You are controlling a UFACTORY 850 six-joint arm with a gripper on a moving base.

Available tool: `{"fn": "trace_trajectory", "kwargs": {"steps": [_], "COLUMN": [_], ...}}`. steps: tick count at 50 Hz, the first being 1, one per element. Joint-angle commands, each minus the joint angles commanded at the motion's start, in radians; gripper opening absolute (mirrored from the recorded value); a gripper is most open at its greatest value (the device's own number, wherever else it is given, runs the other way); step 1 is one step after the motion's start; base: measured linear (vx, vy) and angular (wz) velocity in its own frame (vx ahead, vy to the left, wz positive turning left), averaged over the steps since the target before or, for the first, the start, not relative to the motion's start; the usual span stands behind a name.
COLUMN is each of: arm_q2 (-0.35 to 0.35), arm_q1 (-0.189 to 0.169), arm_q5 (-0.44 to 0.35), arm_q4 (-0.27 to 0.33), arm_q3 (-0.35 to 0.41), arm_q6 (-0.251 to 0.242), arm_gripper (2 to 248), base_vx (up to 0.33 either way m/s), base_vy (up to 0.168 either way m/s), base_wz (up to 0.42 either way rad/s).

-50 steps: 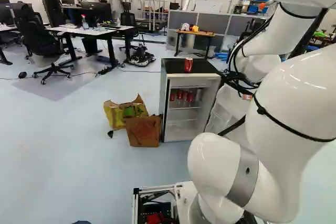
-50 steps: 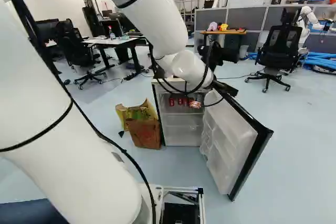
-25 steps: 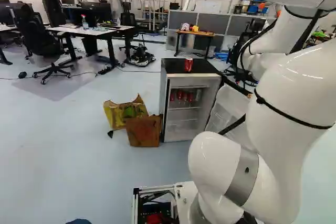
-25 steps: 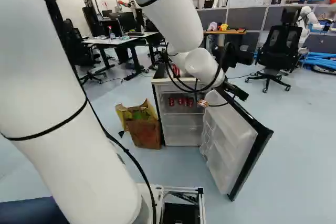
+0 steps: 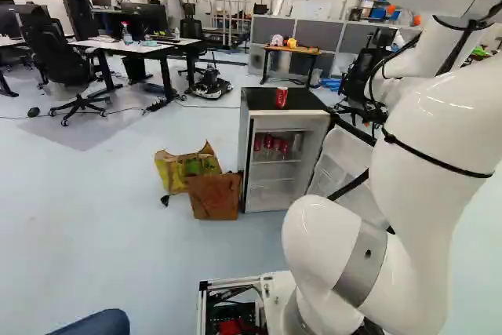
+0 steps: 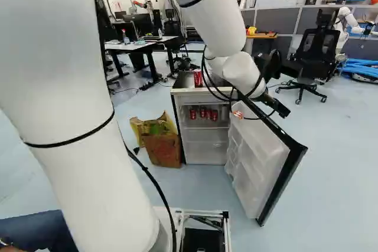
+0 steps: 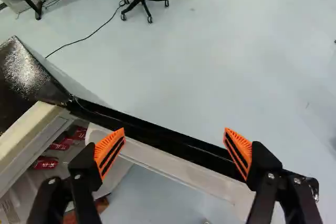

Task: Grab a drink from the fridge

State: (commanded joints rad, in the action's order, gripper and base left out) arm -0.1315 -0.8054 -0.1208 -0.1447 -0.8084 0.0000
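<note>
End effector [image 6: 280, 103] spread wide over the wide-open door [image 6: 254, 157], and look, red cans [image 6: 202, 113] on a shelf inside the fridge [image 5: 259, 100], another red can [image 5: 281, 97] standing on top!

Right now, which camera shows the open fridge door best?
The right base view: it shows nearly the whole fridge door, inner side included, down to its bottom corner. In the left base view, the arm hides part of it. The wrist view shows mainly its top edge, crossing beyond the open gripper.
</note>
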Motion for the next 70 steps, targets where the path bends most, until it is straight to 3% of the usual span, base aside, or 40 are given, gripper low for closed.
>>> {"fn": "trace_trajectory", "kwargs": {"steps": [30,53,70], "arm_q2": [-0.122,-0.217,-0.295], "arm_q1": [-0.051,-0.083,-0.094], "arm_q5": [0.049,0.055,0.131], "arm_q4": [-0.084,-0.084,-0.084], "arm_q3": [-0.139,-0.253,-0.350], "arm_q6": [0.000,0.000,0.000], "arm_gripper": [247,247,247], "base_vx": [0.000,0.000,0.000], "base_vy": [0.000,0.000,0.000], "base_wz": [0.000,0.000,0.000]}}
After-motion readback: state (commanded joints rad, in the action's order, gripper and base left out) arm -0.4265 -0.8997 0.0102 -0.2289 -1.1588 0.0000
